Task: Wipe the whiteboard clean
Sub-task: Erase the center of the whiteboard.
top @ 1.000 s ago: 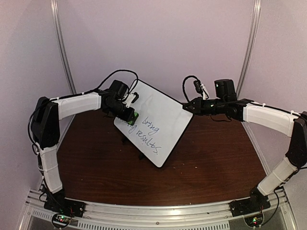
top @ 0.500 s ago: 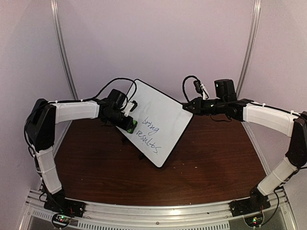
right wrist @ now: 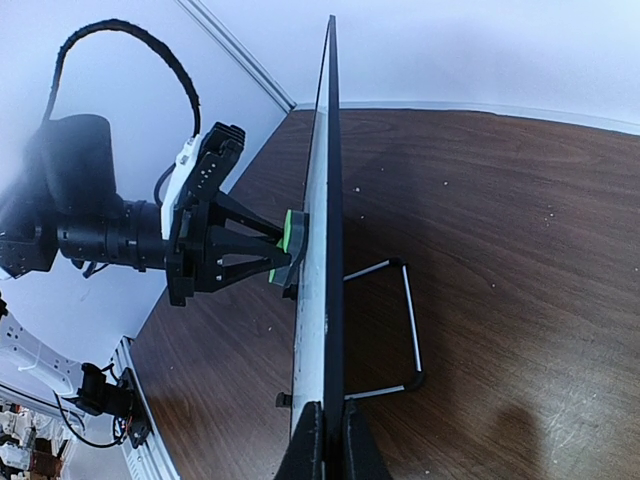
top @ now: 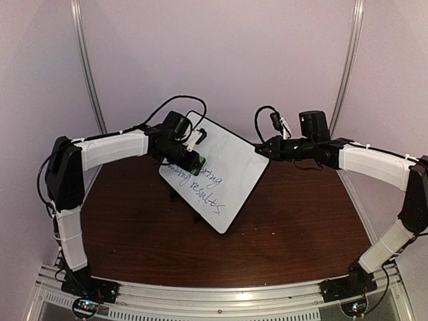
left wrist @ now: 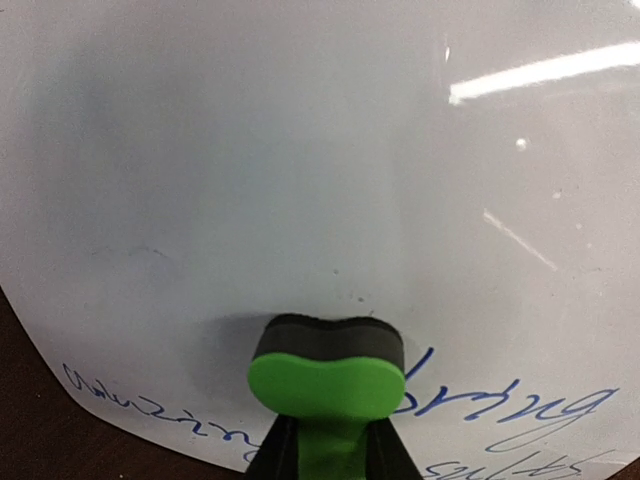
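Note:
The whiteboard [top: 224,175] is tilted above the brown table, with blue handwriting on its lower left half. My left gripper [top: 192,160] is shut on a green eraser [top: 198,163] with a black felt face. The eraser presses on the board just above the writing, as the left wrist view [left wrist: 327,365] shows. My right gripper [top: 259,150] is shut on the board's right corner. The right wrist view shows the board edge-on [right wrist: 325,250] between my fingers [right wrist: 312,450], with the eraser [right wrist: 290,245] against its white face.
A wire stand [right wrist: 408,330] sticks out behind the board over the wooden table [top: 301,221]. Pale walls close in the back and sides. A metal rail [top: 221,297] runs along the near edge.
My left gripper has moved the eraser down and left and then up and right across the board. The writing looks unchanged. The right arm and the board have held still.

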Controlling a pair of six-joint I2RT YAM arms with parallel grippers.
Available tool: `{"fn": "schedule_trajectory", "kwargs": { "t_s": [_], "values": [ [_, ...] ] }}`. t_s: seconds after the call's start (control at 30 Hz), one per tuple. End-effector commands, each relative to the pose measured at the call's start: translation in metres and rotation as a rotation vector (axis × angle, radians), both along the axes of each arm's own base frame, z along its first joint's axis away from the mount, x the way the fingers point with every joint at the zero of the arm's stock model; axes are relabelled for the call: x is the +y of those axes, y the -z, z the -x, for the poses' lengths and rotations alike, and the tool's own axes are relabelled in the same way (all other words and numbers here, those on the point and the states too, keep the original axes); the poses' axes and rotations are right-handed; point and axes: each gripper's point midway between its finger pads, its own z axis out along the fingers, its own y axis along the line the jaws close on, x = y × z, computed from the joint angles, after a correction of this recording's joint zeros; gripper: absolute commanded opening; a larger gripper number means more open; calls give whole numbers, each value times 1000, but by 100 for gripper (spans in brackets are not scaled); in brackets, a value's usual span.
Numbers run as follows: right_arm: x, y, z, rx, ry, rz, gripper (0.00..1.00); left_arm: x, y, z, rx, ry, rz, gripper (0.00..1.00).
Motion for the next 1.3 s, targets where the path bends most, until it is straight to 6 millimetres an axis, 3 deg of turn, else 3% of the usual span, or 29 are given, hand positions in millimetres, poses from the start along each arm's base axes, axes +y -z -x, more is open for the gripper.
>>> {"fn": "schedule_trajectory", "kwargs": {
  "t_s": [0.0, 0.17, 0.33, 0.47, 0.87, 1.13, 1.27],
  "values": [
    [34, -19, 33, -105, -223, -29, 0, -27, 33, 22, 35, 85, -4, 6],
    [34, -19, 34, -106, -225, -31, 0, -4, 56, 41, 83, 41, -50, 6],
    [34, -21, 34, -110, -224, -32, 0, -1, 65, 61, 120, 57, -25, 6],
    [34, -20, 35, -108, -226, -33, 0, -5, 69, 67, 124, 71, -31, 6],
    [34, -22, 35, -108, -227, -31, 0, -37, 7, 9, -59, 89, -33, 6],
    [35, -20, 35, -106, -230, -33, 0, -25, 12, 2, -92, 39, -75, 6],
    [37, -19, 35, -101, -238, -36, 0, -31, -10, -7, -146, 47, -39, 6]
  ]
}}
